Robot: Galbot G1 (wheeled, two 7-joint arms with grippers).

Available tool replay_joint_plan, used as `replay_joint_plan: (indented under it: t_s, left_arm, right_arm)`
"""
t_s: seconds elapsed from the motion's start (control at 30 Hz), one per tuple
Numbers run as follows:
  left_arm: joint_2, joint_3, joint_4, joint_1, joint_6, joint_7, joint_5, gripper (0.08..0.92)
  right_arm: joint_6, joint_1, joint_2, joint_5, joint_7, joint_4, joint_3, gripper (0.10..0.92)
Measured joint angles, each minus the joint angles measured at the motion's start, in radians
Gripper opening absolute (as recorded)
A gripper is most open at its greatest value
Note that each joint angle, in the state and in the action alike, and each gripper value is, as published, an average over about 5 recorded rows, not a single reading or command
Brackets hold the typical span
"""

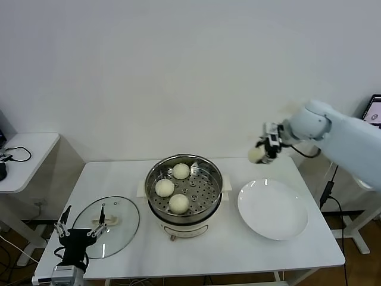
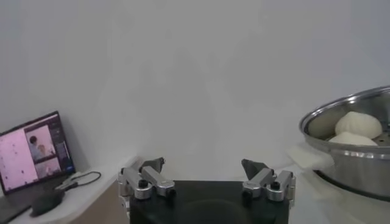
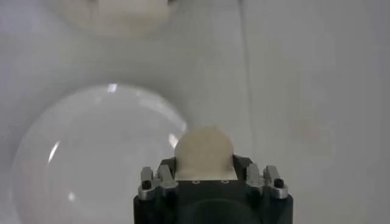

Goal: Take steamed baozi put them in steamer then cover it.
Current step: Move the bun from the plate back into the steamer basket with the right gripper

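Three baozi (image 1: 172, 187) in steamer (image 1: 211, 168). Right gripper (image 1: 260, 154) clamped on fourth bun (image 1: 256, 155), raised at plate's (image 1: 286, 226) 12 o'clock. Left gripper (image 1: 76, 227) spread, idle by glass lid (image 1: 122, 221); covering remains.

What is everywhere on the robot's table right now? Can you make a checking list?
Surface: white table, no spills seen.
Job's things: three buns in the steamer; a fourth bun held in the air past the white plate, which has nothing on it; glass lid lying flat on the table left of the steamer.
Clutter: nothing seen.
Grippers: right gripper shut on the fourth bun; left gripper open, raised by the lid.
Cables: a black cable on the side desk; another hangs at the right.
Surroundings: plain white wall, laptop on the side desk.
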Motion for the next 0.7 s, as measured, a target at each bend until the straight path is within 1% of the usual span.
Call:
replay_joint_plan:
  t_s: [0.2, 0.33, 0.5, 0.7]
  left_arm:
    - [0.009, 0.005, 0.025, -0.004, -0.037, 0.006, -0.090, 0.823]
    - [0.007, 0.012, 0.040, -0.002, -0.069, 0.014, -0.136, 0.823]
    - [0.001, 0.015, 0.044, -0.006, -0.095, 0.016, -0.158, 0.823]
    - [-0.002, 0.008, 0.043, -0.003, -0.114, 0.017, -0.172, 0.823]
  right_arm:
    - [-0.063, 0.073, 0.080, 0.143, 0.053, 0.054, -0.065, 0.602]
    - [-0.096, 0.085, 0.132, 0.207, 0.089, 0.067, -0.093, 0.602]
    - [-0.132, 0.071, 0.191, 0.248, 0.126, 0.065, -0.123, 0.602]
    - [-0.160, 0.028, 0.246, 0.257, 0.152, 0.047, -0.143, 0.602]
